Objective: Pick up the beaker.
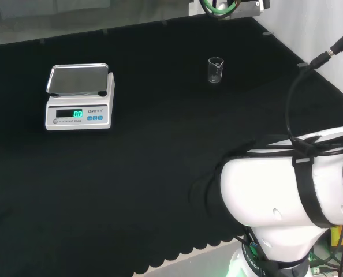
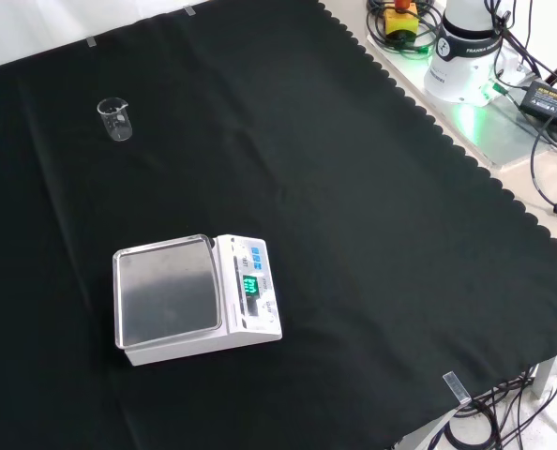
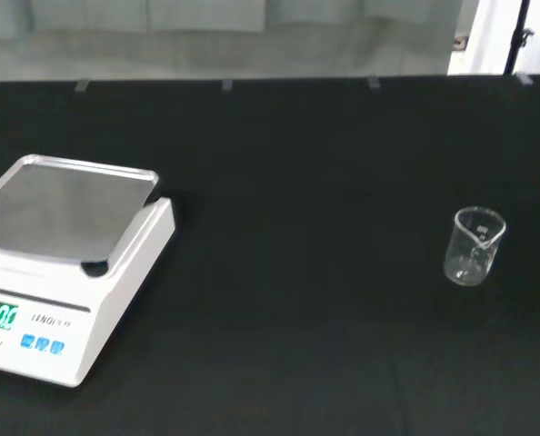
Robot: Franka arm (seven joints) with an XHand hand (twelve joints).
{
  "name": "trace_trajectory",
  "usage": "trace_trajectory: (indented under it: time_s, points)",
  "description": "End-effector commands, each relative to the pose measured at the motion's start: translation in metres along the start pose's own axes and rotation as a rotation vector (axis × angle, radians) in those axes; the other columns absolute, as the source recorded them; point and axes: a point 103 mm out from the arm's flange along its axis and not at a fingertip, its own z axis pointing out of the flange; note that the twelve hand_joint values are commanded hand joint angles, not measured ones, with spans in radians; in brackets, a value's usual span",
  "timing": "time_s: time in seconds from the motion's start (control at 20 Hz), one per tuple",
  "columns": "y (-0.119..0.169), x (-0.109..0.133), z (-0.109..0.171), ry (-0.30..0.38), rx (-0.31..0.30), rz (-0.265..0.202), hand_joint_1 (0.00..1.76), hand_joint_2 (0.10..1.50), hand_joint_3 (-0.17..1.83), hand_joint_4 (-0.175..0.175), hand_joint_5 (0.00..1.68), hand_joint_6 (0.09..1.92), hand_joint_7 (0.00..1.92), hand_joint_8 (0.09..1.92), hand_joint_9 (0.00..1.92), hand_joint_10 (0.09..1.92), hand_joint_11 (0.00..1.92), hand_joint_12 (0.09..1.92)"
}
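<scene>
Your robot hand: I cannot tell how it stands, wide, narrow or holding, so every position below is taken from the wrist camera that rides with it, not from the fingers.

From that wrist camera you look out across the worktop (image 3: 279, 363), which is covered in black cloth. Two items stand on it, well apart from each other.

Item one, the beaker (image 3: 475, 246). It is a small clear vessel, upright, with a pouring lip at its rim. It stands alone on the cloth with nothing touching it. It looks empty; no liquid or solid is visible through the wall in the wrist view, though clear glass makes this hard to confirm. In the head view the beaker (image 1: 215, 70) sits toward the far side of the cloth, beyond and to the left of the arm's white link (image 1: 287, 190). In the front view the beaker (image 2: 115, 119) is near the upper left corner of the cloth.

Item two, the scale (image 3: 65, 272). It is a white body with a bare metal weighing pan and a lit green display. In the head view the scale (image 1: 79, 98) lies far left of the beaker. In the front view the scale (image 2: 196, 298) stands nearer the camera than the beaker.
</scene>
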Motion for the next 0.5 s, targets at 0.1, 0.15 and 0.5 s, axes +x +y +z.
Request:
trace_trajectory:
  time_s: [0.1,0.15,0.5]
  points:
    - [0.087,-0.045,0.069,-0.032,-0.032,0.054,0.22,0.99,0.11,-0.046,0.14,0.09,0.0,0.63,0.15,0.85,0.06,1.51]
    - [0.1,-0.053,0.076,-0.038,-0.034,0.061,0.22,0.99,0.11,-0.048,0.14,0.09,0.0,0.65,0.16,0.86,0.06,1.51]
    - [0.182,-0.117,0.134,-0.015,0.033,0.104,0.26,0.98,0.11,-0.059,0.19,0.09,0.0,0.75,0.21,0.87,0.11,1.51]
